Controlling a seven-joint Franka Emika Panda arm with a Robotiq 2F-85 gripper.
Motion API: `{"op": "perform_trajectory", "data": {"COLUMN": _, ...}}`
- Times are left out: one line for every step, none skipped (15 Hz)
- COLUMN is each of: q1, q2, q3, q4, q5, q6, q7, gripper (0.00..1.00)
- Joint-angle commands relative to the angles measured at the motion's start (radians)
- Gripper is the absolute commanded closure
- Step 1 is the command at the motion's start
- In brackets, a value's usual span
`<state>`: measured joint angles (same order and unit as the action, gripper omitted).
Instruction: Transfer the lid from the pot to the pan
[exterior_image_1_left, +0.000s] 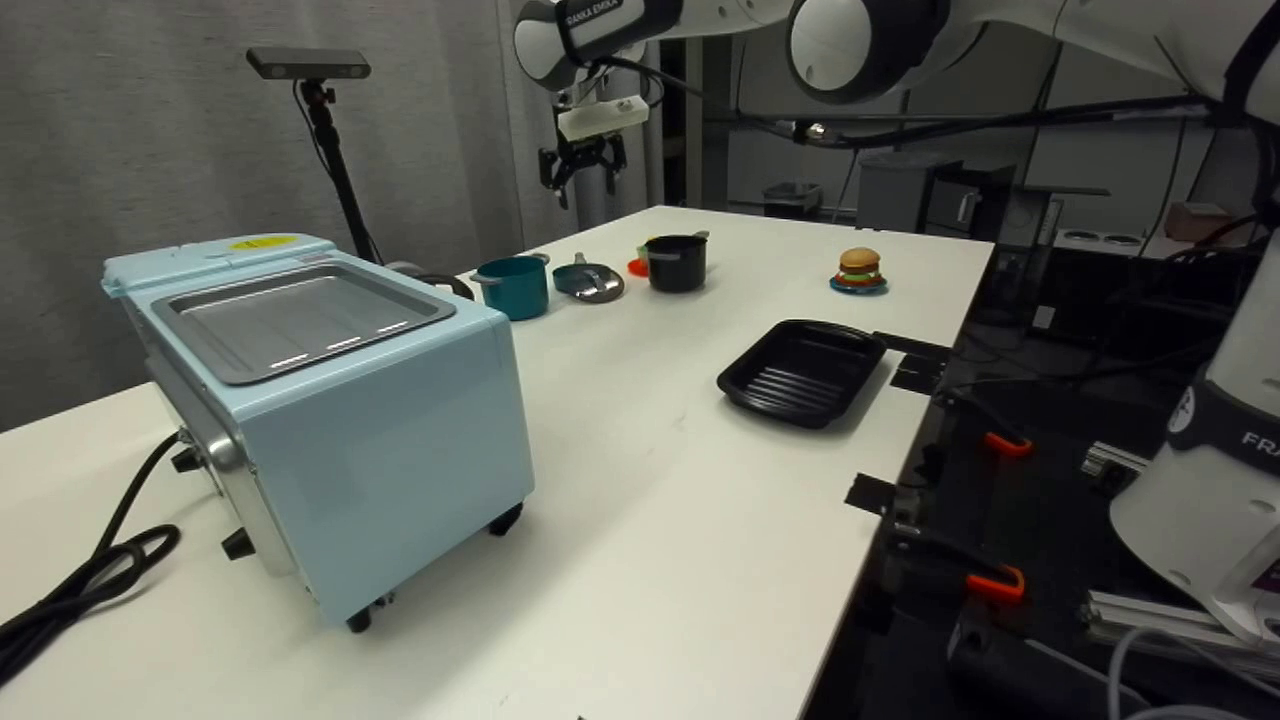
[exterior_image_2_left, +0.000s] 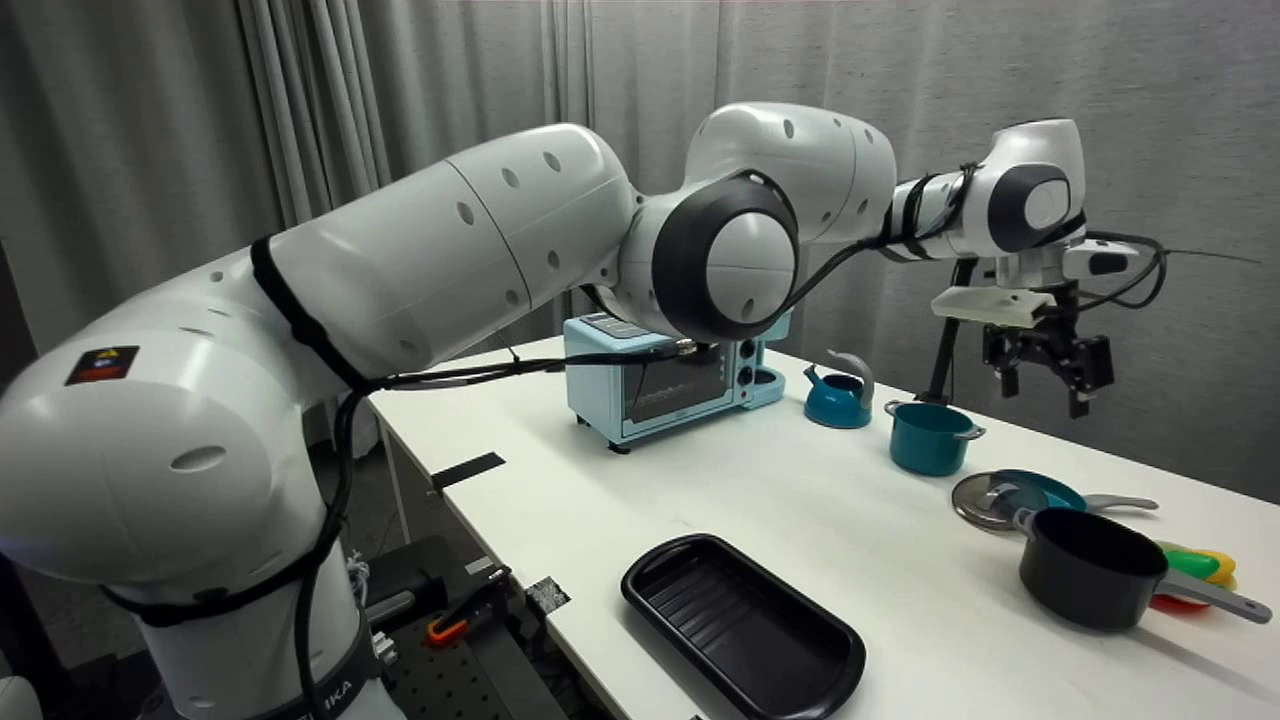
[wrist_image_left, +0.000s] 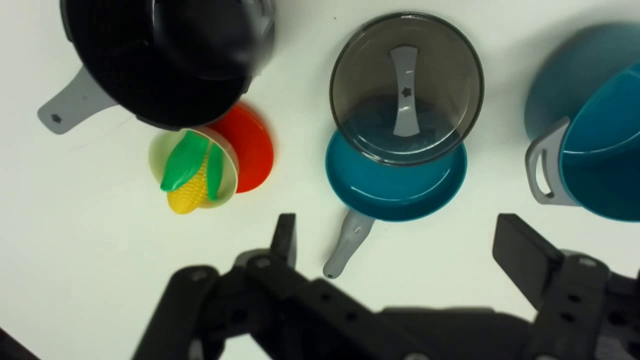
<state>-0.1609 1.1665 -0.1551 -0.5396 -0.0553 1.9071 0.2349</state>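
Note:
The lid (wrist_image_left: 406, 90) is a round see-through grey disc with a grey handle. It overlaps one edge of the teal pan (wrist_image_left: 395, 197) and is tilted. Lid (exterior_image_1_left: 600, 284) (exterior_image_2_left: 985, 503) and pan (exterior_image_1_left: 568, 280) (exterior_image_2_left: 1052, 490) show in both exterior views. The teal pot (wrist_image_left: 560, 95), with grey side handles, stands uncovered beside them. It also shows in both exterior views (exterior_image_1_left: 518, 292) (exterior_image_2_left: 928, 442). My gripper (wrist_image_left: 395, 235) is open and empty. It hangs well above the table near the pan's handle side, as both exterior views show (exterior_image_1_left: 588, 185) (exterior_image_2_left: 1043, 395).
A black pot (exterior_image_1_left: 677, 268) (exterior_image_2_left: 1085, 580) (wrist_image_left: 122, 85) stands close to the pan. Beside it, a cup with toy corn (wrist_image_left: 192, 172) rests by a red piece (wrist_image_left: 255, 150). A blue kettle (exterior_image_2_left: 838, 408), toaster oven (exterior_image_1_left: 400, 460), black tray (exterior_image_1_left: 735, 385) and toy burger (exterior_image_1_left: 859, 265) are also on the table.

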Motion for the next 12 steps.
{"op": "perform_trajectory", "data": {"q1": -0.029, "q2": -0.03, "q3": 0.01, "q4": 0.022, "q5": 0.011, "q6": -0.031, "q7": -0.051, "gripper": 0.0}}
{"op": "perform_trajectory", "data": {"q1": -0.034, "q2": -0.036, "q3": 0.01, "q4": 0.021, "q5": 0.012, "q6": -0.027, "q7": -0.058, "gripper": 0.0}}
{"op": "perform_trajectory", "data": {"q1": -0.04, "q2": -0.044, "q3": 0.011, "q4": 0.019, "q5": 0.012, "q6": -0.027, "q7": -0.064, "gripper": 0.0}}
{"op": "perform_trajectory", "data": {"q1": -0.04, "q2": -0.052, "q3": 0.011, "q4": 0.012, "q5": 0.012, "q6": -0.024, "q7": -0.065, "gripper": 0.0}}
{"op": "perform_trajectory", "data": {"q1": -0.042, "q2": -0.058, "q3": 0.012, "q4": 0.009, "q5": 0.012, "q6": -0.023, "q7": -0.067, "gripper": 0.0}}
{"op": "perform_trajectory", "data": {"q1": -0.043, "q2": -0.064, "q3": 0.012, "q4": 0.006, "q5": 0.013, "q6": -0.023, "q7": -0.063, "gripper": 0.0}}
{"op": "perform_trajectory", "data": {"q1": -0.034, "q2": -0.049, "q3": 0.001, "q4": 0.0, "q5": 0.001, "q6": -0.002, "q7": -0.038, "gripper": 0.0}}
{"op": "perform_trajectory", "data": {"q1": -0.035, "q2": -0.053, "q3": 0.001, "q4": 0.0, "q5": 0.001, "q6": -0.002, "q7": -0.038, "gripper": 0.0}}
{"op": "perform_trajectory", "data": {"q1": -0.035, "q2": -0.055, "q3": 0.001, "q4": 0.0, "q5": 0.001, "q6": -0.002, "q7": -0.038, "gripper": 0.0}}
{"op": "perform_trajectory", "data": {"q1": -0.035, "q2": -0.055, "q3": 0.001, "q4": 0.0, "q5": 0.001, "q6": -0.002, "q7": -0.038, "gripper": 0.0}}
{"op": "perform_trajectory", "data": {"q1": -0.035, "q2": -0.055, "q3": 0.002, "q4": 0.0, "q5": 0.001, "q6": -0.002, "q7": -0.038, "gripper": 0.0}}
{"op": "perform_trajectory", "data": {"q1": -0.035, "q2": -0.055, "q3": 0.002, "q4": 0.0, "q5": 0.001, "q6": -0.002, "q7": -0.038, "gripper": 0.0}}
